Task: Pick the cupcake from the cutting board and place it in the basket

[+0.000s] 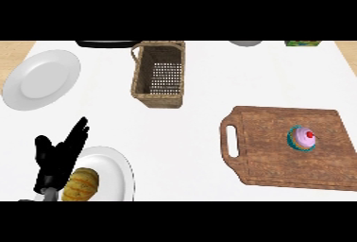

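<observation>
Lowest in the head view, at the left, a white plate (115,163) carries a golden, ridged bread roll (81,185), and the robot's left hand (59,156) rests over the plate's left rim, black fingers straight and pointing up and slightly right, thumb apart to the left, released and holding nothing. Part of the roll lies just beside the base of that hand. No right hand shows anywhere. To the right, a brown wooden cutting board (279,160) lies flat on the white counter (195,142), its slotted handle turned toward the left. The cupcake (303,138) sits on the board's upper right part, well away from the handle, with pale pink frosting, a red cherry on top and a teal wrapper. Farther back, near the middle, a woven wicker basket (160,97) stands open, its mesh bottom visible and nothing seen inside it; it is well apart from the board and the cupcake. At the far left a second white plate (42,80) lies bare. Along the back edge, a dark object (105,44), a grey rounded thing (245,43) and a green item (303,43) are cut off and cannot be identified.
</observation>
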### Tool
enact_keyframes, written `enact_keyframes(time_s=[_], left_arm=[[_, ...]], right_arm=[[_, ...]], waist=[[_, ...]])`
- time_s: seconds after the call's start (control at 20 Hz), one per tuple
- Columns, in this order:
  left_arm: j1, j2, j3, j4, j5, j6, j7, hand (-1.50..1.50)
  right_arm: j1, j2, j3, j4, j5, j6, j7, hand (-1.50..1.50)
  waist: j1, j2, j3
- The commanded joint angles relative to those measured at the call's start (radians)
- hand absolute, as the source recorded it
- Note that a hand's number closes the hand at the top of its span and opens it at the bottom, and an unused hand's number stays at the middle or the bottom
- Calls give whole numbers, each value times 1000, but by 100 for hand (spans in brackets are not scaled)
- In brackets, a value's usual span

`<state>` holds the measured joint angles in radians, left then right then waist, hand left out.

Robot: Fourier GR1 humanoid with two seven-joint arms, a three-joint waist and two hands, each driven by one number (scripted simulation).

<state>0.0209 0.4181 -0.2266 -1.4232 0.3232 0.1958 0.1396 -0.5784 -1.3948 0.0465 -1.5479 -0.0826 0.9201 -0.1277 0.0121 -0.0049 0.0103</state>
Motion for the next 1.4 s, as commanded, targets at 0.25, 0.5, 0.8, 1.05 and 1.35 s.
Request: enact_keyframes(time_s=[0.25,0.5,0.8,1.05,1.35], left_arm=[[100,-14,-28,40,-8,-17,53,0],[94,-21,-15,42,-24,-1,57,0],[89,-40,-16,53,-32,-13,51,0],[96,-68,-28,69,-59,9,45,0],[100,-45,0,37,-51,-22,57,0]], right_arm=[[56,144,30,-1,71,-58,-23,-150],[87,219,65,5,166,-110,-61,-150],[180,293,112,-66,283,-206,-54,-150],[175,315,140,9,367,-220,-89,-150],[169,389,158,38,417,-245,-102,-150]], waist=[[1,7,-10],[7,10,-9],[-9,7,-9],[-2,9,-10],[2,8,-10]])
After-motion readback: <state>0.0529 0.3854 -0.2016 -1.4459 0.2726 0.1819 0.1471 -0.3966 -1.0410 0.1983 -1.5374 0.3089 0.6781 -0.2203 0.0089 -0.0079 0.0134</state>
